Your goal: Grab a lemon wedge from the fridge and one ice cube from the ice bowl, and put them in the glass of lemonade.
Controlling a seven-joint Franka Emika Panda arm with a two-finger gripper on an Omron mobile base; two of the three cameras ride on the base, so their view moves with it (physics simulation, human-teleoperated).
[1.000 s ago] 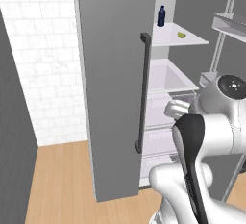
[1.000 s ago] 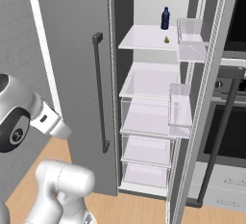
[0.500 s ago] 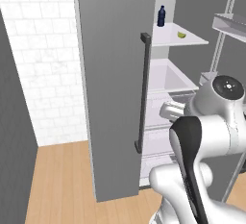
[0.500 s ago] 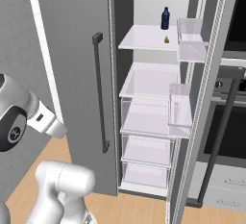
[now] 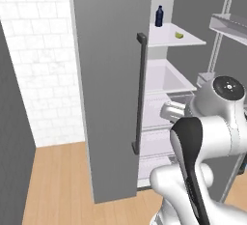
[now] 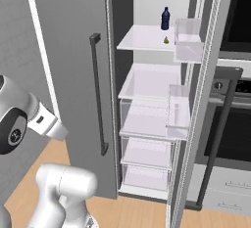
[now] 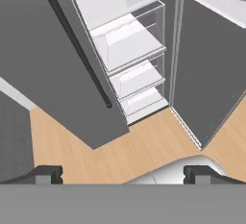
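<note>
Grey fridge (image 6: 73, 51), right door swung open, white shelves and clear drawers inside. Top shelf, upper centre of the right base view: lemon wedge (image 6: 166, 39) lying just in front of a dark blue bottle (image 6: 165, 18), the two apart. Gripper (image 7: 122, 172), bottom of the hand view: jaws spread wide, nothing between them.

Tiny lemon wedge (image 6: 166, 39) lies on open fridge's (image 6: 73, 51) top shelf.

Matt grey fridge (image 6: 68, 51), clear glossy plastic drawers (image 6: 147, 119), wooden floor (image 5: 58, 180).
</note>
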